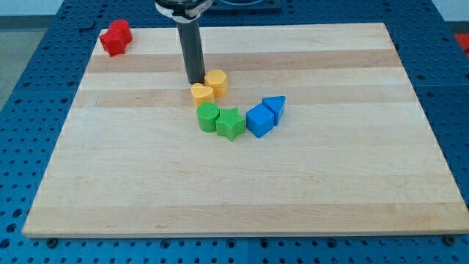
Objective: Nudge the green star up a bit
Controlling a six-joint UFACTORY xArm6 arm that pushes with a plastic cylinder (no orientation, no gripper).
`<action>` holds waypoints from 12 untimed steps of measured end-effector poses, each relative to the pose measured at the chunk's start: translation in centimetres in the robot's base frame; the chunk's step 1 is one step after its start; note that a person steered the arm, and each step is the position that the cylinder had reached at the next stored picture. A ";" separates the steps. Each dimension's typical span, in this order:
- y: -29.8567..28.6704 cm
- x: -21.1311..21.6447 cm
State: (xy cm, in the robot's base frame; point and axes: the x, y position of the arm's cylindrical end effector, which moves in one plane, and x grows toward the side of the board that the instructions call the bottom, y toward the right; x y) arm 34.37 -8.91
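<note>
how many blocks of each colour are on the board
red: 2, a pair touching at the view's top left
yellow: 2, one and another, just right of my tip
green: 2, a round block and the green star
blue: 2, a cube and a triangular block
total: 8

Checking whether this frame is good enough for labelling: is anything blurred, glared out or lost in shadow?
Camera view: evenly lit and sharp; the green star and my tip are crisp; shadows under the blocks are short and soft; only faint sheen on the board, nothing washed out.
</note>
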 end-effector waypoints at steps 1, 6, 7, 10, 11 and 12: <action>0.0 -0.3; -4.4 9.5; -3.4 13.8; 8.4 21.8; 9.5 22.1; 9.7 22.1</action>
State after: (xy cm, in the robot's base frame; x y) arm 56.47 0.75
